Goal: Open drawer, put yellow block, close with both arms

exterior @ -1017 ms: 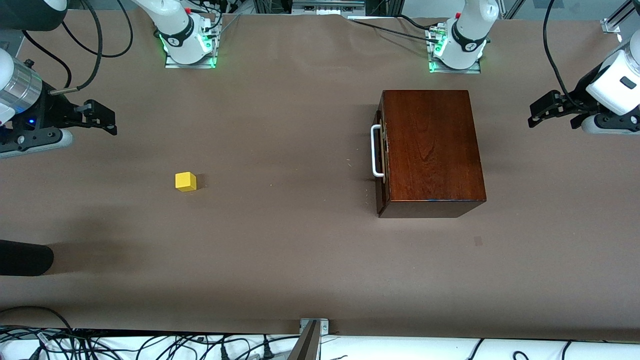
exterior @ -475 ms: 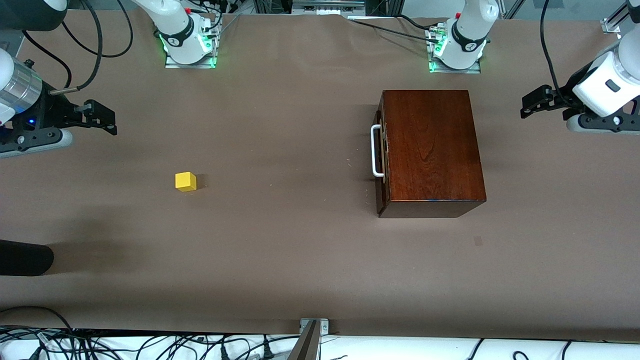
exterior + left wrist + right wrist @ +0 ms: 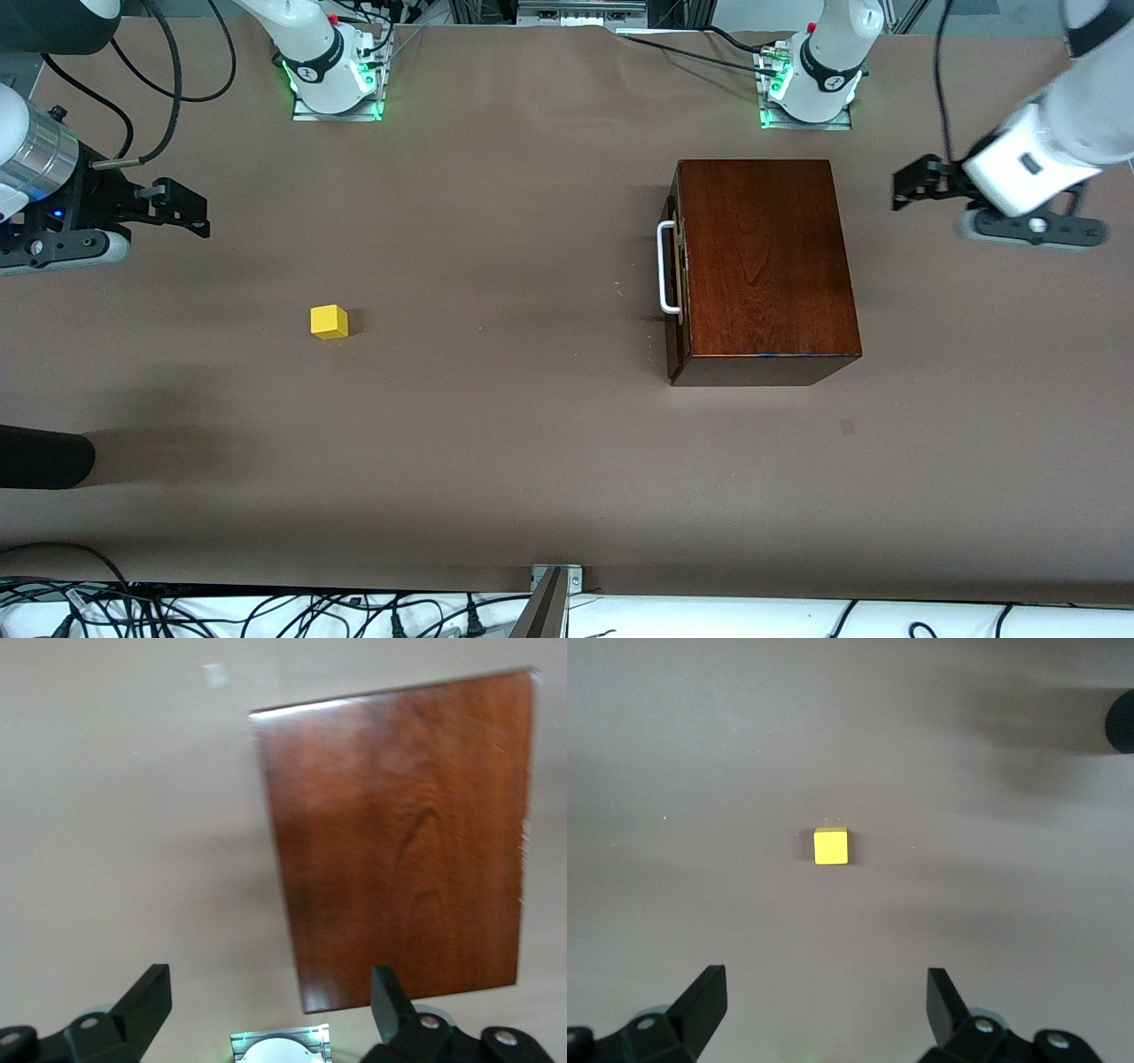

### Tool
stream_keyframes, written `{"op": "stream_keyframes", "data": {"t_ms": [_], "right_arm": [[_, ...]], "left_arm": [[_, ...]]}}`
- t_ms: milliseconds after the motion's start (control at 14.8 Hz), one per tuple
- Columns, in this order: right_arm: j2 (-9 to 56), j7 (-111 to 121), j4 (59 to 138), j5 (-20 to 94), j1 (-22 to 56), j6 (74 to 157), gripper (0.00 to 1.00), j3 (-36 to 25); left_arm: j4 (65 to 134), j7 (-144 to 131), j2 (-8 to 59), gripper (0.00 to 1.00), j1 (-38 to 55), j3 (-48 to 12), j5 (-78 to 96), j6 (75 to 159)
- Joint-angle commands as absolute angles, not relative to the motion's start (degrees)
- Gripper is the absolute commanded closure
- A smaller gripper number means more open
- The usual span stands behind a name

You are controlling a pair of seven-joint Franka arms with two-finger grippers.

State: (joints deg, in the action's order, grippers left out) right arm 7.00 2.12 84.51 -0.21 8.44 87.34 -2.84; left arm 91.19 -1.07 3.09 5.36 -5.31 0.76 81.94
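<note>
The left arm's black two-finger pincer (image 3: 905, 184) hangs in the air over bare table toward the left arm's end, just beside the box; its fingers (image 3: 146, 997) stand wide apart and hold nothing. The right arm's black two-finger pincer (image 3: 197, 217) hangs over bare table at the right arm's end, fingers (image 3: 704, 992) likewise spread wide and empty.

The small bright yellow cube (image 3: 329, 322) rests flat on the brown table (image 3: 496, 425), toward the right arm's end, nearer to the front camera than the spot under the right pincer and apart from it. In the right wrist view the cube (image 3: 831, 846) lies centred between the two fingers, clear of both.

The glossy mahogany-coloured wooden box (image 3: 762, 261) stands toward the left arm's end. Its drawer, with dark red-brown front (image 3: 675, 292) and white U-shaped bar handle (image 3: 664, 266), is fully pushed in. The handle faces the right arm's end of the table.
</note>
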Motion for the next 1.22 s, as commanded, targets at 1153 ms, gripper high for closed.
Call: {"op": "stream_keyframes", "data": {"t_ms": [1153], "right_arm": [[7.38,1.59,82.18,-0.44,8.61,86.84,0.00,-2.20]], "left_arm": [[91.05,-39.20,29.61,0.00,24.35,-17.84,-9.92,103.70]]}}
